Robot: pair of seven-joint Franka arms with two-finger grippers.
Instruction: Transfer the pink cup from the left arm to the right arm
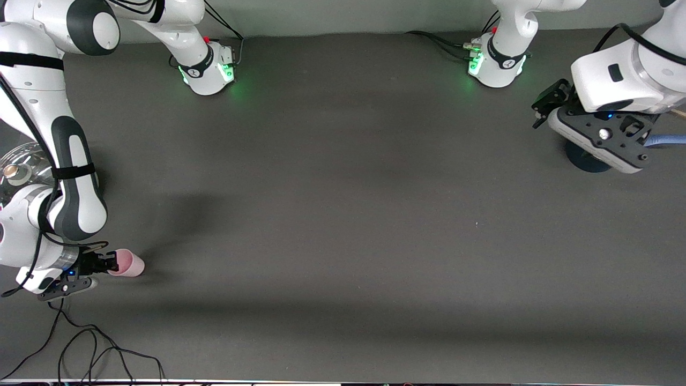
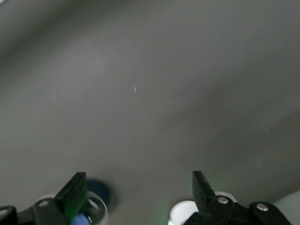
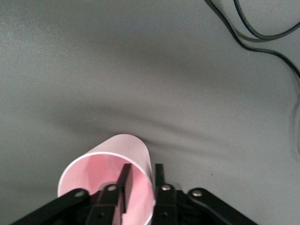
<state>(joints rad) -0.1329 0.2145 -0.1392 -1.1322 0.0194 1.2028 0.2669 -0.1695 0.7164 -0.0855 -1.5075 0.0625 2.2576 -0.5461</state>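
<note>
Lower left of the front view: right gripper (image 1: 107, 264) is letting go of the rim of the pink cup (image 1: 127, 263), one finger (image 3: 124, 187) inside the wall, one outside; cup stands upright on the grey table (image 1: 343, 214); upper right: left gripper (image 1: 541, 110) waits, jaws wide, holding nothing.

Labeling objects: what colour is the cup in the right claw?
Pastel pink, plain, no pattern: pink cup in the right claw. Best in right wrist view.
</note>
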